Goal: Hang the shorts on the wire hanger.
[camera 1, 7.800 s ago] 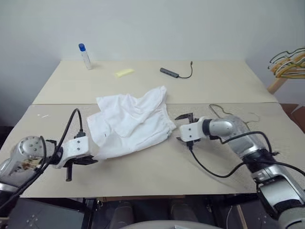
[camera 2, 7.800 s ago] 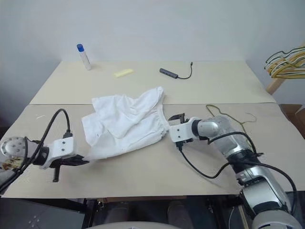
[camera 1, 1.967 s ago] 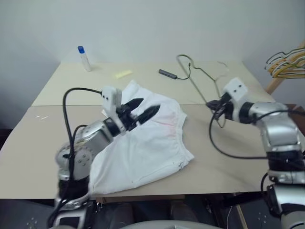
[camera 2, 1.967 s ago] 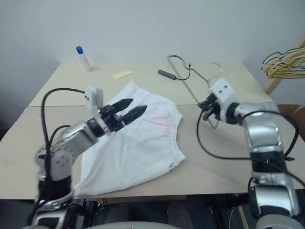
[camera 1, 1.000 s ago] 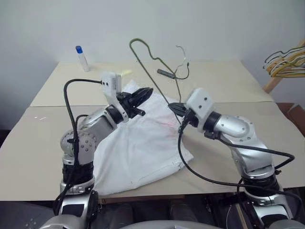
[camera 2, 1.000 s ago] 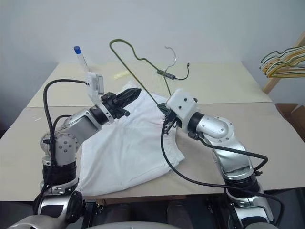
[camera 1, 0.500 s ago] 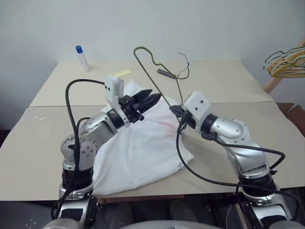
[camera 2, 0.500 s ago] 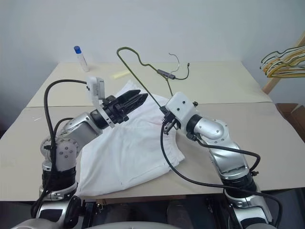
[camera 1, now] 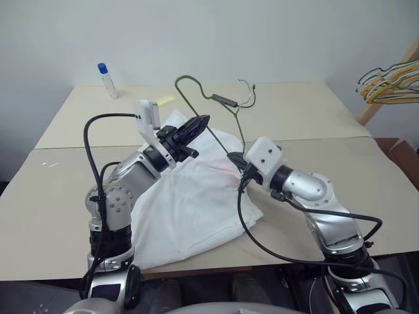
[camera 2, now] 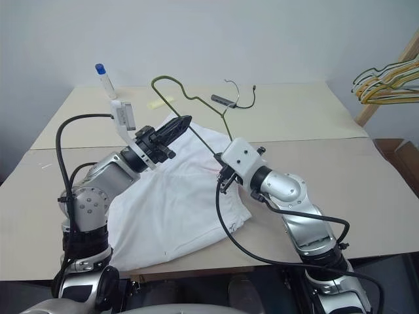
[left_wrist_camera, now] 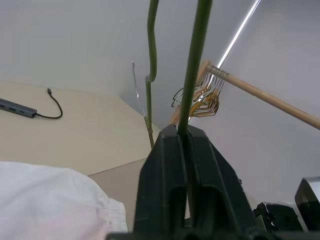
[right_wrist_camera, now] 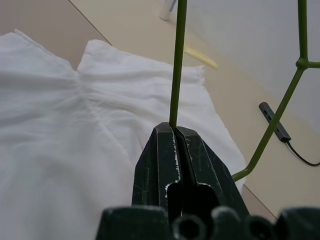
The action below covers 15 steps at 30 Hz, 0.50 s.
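Green wire hanger [camera 1: 208, 127] is pinched by both closed end effectors, left [camera 1: 200, 122] and right [camera 1: 234, 159], above the shorts [camera 1: 196, 196]; threading a leg comes next.

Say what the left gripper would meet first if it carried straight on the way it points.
Nothing close: the left gripper, shut on the hanger, points up and away over the far table. The way looks free out to the wall; the hanger bunch sits near that line, depth unclear.

Left gripper [left_wrist_camera: 184, 136] clamped on the wire hanger [left_wrist_camera: 194, 65], above the shorts [left_wrist_camera: 50, 197]
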Available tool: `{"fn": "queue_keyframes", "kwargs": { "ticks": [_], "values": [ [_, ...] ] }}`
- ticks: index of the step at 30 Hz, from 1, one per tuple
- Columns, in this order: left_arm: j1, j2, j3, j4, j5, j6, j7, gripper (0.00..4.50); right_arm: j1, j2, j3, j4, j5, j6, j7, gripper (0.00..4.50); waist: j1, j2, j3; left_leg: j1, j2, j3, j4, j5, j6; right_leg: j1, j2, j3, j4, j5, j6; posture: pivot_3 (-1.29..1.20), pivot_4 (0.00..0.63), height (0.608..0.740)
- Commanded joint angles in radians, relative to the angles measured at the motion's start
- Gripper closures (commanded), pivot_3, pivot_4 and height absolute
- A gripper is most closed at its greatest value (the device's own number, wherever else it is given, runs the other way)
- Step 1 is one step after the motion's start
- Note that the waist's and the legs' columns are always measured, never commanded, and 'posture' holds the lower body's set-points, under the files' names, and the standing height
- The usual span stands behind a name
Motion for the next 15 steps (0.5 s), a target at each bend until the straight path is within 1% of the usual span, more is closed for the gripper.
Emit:
{"fn": "queue_keyframes", "kwargs": {
  "ticks": [1,6,9,12,15],
  "values": [
    [0.01,0.002,0.003,-0.052,-0.025,0.014,0.035,4.47,0.001,0.007,0.018,-0.036,-0.054,-0.078,-0.04,4.5,-0.006,0.0,0.0,0.0,0.0,0.0,0.0,0.0,0.0,0.0,0.0,0.0,0.0,0.0,0.0,-0.13,0.0,0.74],
    [0.04,0.006,0.006,-0.093,-0.072,0.045,0.084,4.47,0.026,0.009,0.065,-0.035,-0.151,-0.187,-0.09,4.5,-0.017,0.0,0.0,-0.001,0.0,-0.001,0.0,0.0,0.0,0.0,0.0,0.0,0.0,0.0,0.0,-0.12,0.0,0.74],
    [0.047,0.019,-0.011,-0.11,-0.059,0.039,0.075,4.47,0.029,0.022,0.061,-0.032,-0.149,-0.211,-0.085,4.5,-0.02,0.0,0.0,-0.001,0.0,-0.002,0.0,0.0,0.0,0.0,0.0,0.0,0.0,0.0,0.0,-0.12,0.0,0.74],
    [0.044,0.038,-0.026,-0.12,-0.029,-0.006,0.026,4.5,0.01,0.019,0.071,-0.008,-0.184,-0.247,-0.089,3.76,-0.02,0.0,0.0,-0.001,-0.001,-0.002,0.0,0.0,0.0,0.0,0.0,-0.001,0.0,0.0,0.0,-0.12,0.0,0.74],
    [0.027,0.051,-0.015,-0.123,-0.031,-0.039,-0.017,4.5,-0.004,0.022,0.052,-0.005,-0.166,-0.258,-0.067,2.73,-0.02,0.0,0.0,-0.001,-0.001,-0.002,0.0,0.0,0.0,0.0,0.0,-0.001,0.0,0.0,0.0,-0.12,0.0,0.74]
  ]
}}
